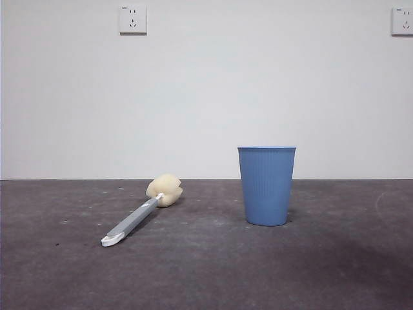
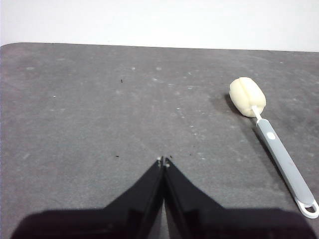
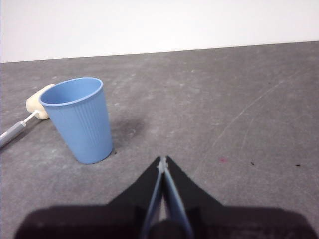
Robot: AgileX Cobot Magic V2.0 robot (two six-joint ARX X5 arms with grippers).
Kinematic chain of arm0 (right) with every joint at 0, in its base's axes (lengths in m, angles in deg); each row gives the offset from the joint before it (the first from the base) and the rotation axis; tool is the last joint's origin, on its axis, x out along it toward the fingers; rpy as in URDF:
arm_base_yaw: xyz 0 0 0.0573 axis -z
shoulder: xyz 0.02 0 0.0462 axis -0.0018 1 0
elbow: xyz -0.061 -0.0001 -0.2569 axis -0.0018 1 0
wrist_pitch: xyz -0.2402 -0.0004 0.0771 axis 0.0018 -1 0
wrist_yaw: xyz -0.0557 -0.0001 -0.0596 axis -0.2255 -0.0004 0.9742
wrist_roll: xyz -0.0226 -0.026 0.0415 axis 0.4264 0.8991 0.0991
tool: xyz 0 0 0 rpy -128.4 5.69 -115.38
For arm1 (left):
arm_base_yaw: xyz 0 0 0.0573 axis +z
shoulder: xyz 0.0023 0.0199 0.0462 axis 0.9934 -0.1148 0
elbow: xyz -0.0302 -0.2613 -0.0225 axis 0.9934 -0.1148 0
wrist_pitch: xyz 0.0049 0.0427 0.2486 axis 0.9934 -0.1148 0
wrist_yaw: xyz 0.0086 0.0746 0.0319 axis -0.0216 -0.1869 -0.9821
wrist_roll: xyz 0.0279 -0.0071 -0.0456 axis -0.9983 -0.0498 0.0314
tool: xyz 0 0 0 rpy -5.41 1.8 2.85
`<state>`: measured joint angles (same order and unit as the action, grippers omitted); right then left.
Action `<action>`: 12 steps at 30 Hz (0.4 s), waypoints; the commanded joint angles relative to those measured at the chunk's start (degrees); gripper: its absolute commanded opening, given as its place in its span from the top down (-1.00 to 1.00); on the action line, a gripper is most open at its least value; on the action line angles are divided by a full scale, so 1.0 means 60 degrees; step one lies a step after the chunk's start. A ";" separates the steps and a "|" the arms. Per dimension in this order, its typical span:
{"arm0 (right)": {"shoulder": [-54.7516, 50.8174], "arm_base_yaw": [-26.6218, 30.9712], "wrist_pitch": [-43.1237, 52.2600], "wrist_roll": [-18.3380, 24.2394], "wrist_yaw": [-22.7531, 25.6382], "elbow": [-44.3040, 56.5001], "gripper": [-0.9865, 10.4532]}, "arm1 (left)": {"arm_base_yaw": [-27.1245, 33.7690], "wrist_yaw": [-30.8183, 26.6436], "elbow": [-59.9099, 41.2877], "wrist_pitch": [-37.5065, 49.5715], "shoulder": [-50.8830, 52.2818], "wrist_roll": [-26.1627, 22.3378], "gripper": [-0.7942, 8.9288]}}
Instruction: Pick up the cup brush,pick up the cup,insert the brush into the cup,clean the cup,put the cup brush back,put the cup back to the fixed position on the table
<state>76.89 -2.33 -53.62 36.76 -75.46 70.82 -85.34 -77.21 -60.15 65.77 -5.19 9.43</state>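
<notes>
The cup brush [image 1: 143, 210] lies flat on the table [image 1: 206, 271], left of centre, its cream sponge head towards the wall and its white looped tip towards the camera. It also shows in the left wrist view [image 2: 271, 139]. The blue ribbed cup [image 1: 266, 185] stands upright to the brush's right, empty, and shows in the right wrist view [image 3: 79, 119]. My left gripper [image 2: 163, 161] is shut and empty, apart from the brush. My right gripper [image 3: 163, 162] is shut and empty, apart from the cup. Neither arm shows in the front view.
A white wall stands behind the table, with a socket [image 1: 132, 19] at the upper left and another [image 1: 402, 20] at the upper right. The brush's sponge head [image 3: 39, 102] peeks from behind the cup in the right wrist view.
</notes>
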 commanded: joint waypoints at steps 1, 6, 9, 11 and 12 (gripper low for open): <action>-0.0033 0.0022 -0.0127 -0.0117 0.0004 0.0109 0.82 | 0.0026 -0.0011 -0.0117 -0.0018 0.0022 0.0058 0.84; -0.0033 0.0022 -0.0076 -0.0295 -0.0015 0.0109 0.82 | 0.0026 -0.0007 -0.0117 -0.0018 0.0022 0.0058 0.84; -0.0033 0.0022 -0.0076 -0.0295 -0.0011 0.0109 0.82 | 0.0026 -0.0007 -0.0117 -0.0018 0.0022 0.0058 0.84; -0.0033 0.0022 -0.0076 -0.0295 -0.0011 0.0109 0.82 | 0.0026 -0.0007 -0.0117 -0.0018 0.0022 0.0058 0.84; -0.0033 0.0022 -0.0076 -0.0295 -0.0011 0.0109 0.82 | 0.0026 -0.0007 -0.0117 -0.0018 0.0022 0.0058 0.84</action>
<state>76.87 -2.22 -53.57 35.69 -75.51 70.82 -85.34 -77.21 -60.15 65.77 -5.19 9.43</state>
